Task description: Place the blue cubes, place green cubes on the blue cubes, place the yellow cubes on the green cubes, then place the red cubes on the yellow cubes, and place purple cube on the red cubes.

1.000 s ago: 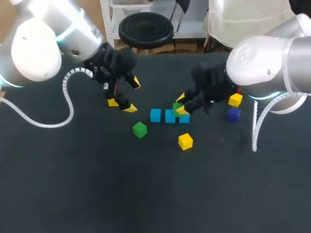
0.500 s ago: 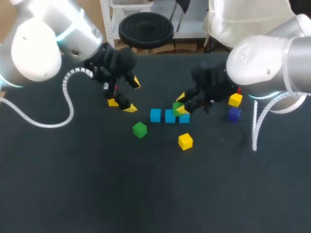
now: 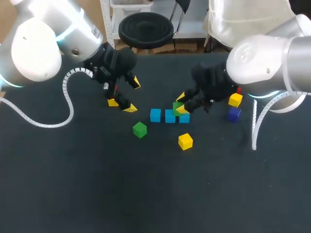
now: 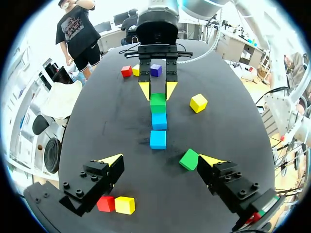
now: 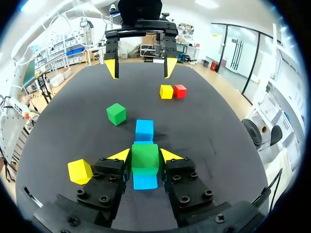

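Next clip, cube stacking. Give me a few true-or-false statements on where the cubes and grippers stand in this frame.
1. The right gripper is shut on a green cube over one end of the blue cubes. True.
2. The left gripper holds a yellow cube. False: it is open and empty.
3. There are three blue cubes, in one row. True.
4. The purple cube sits on a red cube. False: it rests on the table, beside a yellow cube.
5. Both green cubes are on blue ones. False: the loose green cube lies on the table.
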Action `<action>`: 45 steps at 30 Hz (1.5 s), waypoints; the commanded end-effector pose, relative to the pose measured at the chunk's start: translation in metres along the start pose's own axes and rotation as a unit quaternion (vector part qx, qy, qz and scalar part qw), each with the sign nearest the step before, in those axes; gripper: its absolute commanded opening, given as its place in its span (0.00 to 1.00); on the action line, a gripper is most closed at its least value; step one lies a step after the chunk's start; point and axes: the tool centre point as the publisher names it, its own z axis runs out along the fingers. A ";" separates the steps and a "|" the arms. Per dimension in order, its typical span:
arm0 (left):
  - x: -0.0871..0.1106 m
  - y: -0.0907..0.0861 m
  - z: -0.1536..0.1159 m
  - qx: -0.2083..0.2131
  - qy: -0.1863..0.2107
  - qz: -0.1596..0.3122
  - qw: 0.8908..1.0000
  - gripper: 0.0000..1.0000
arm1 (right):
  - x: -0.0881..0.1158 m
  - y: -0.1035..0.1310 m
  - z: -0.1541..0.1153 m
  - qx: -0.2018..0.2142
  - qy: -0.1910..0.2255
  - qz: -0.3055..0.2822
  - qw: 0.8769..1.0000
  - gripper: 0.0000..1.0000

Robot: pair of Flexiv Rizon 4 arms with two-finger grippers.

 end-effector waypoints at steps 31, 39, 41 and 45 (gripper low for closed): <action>0.001 0.000 0.000 0.000 -0.002 0.002 1.000 1.00 | 0.000 0.000 -0.004 0.003 -0.023 0.005 1.000 1.00; 0.001 0.000 0.000 0.000 -0.002 0.002 1.000 1.00 | -0.010 0.007 -0.029 0.015 -0.031 -0.013 0.999 1.00; 0.001 0.000 0.000 0.000 -0.002 0.002 1.000 1.00 | -0.013 0.008 -0.039 0.018 -0.031 -0.021 0.999 1.00; 0.001 0.000 0.000 0.000 -0.002 0.002 1.000 1.00 | -0.016 0.009 -0.053 0.016 -0.018 -0.034 0.999 1.00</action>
